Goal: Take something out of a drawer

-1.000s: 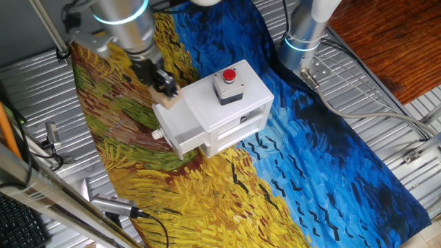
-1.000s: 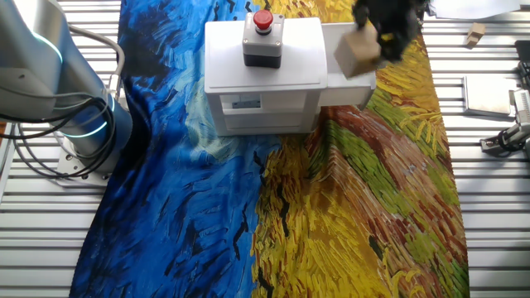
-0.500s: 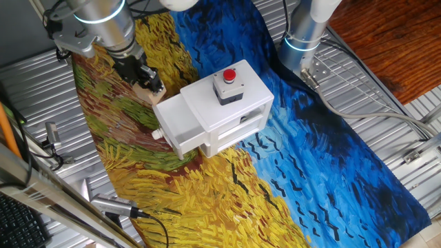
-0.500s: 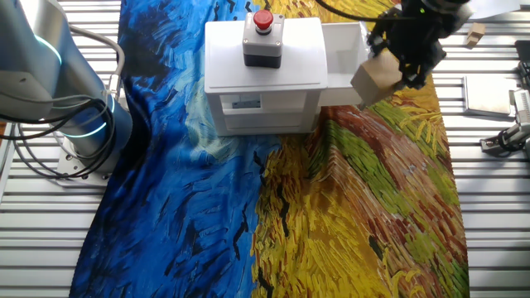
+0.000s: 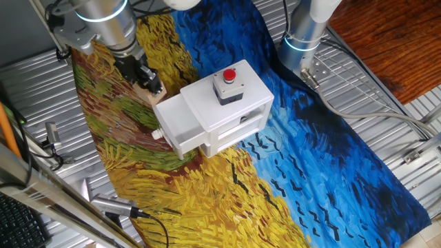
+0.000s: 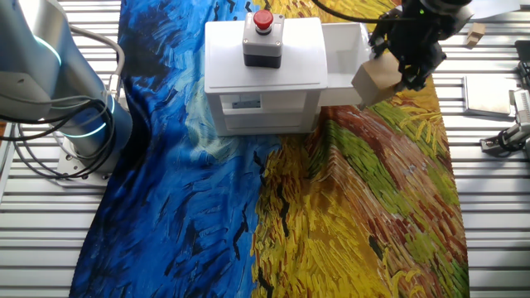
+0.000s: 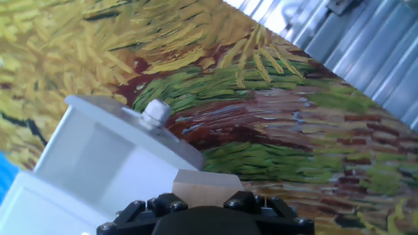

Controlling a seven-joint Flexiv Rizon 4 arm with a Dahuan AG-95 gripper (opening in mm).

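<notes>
Hand view: smooth tan wooden block [image 7: 206,187]

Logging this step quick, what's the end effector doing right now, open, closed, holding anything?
End effector: closed on the small tan wooden block, held in the air beside the open white drawer, above the painted cloth.

block [image 7: 206,187] underside hidden, claw [image 7: 208,212] fingertips cropped
</notes>
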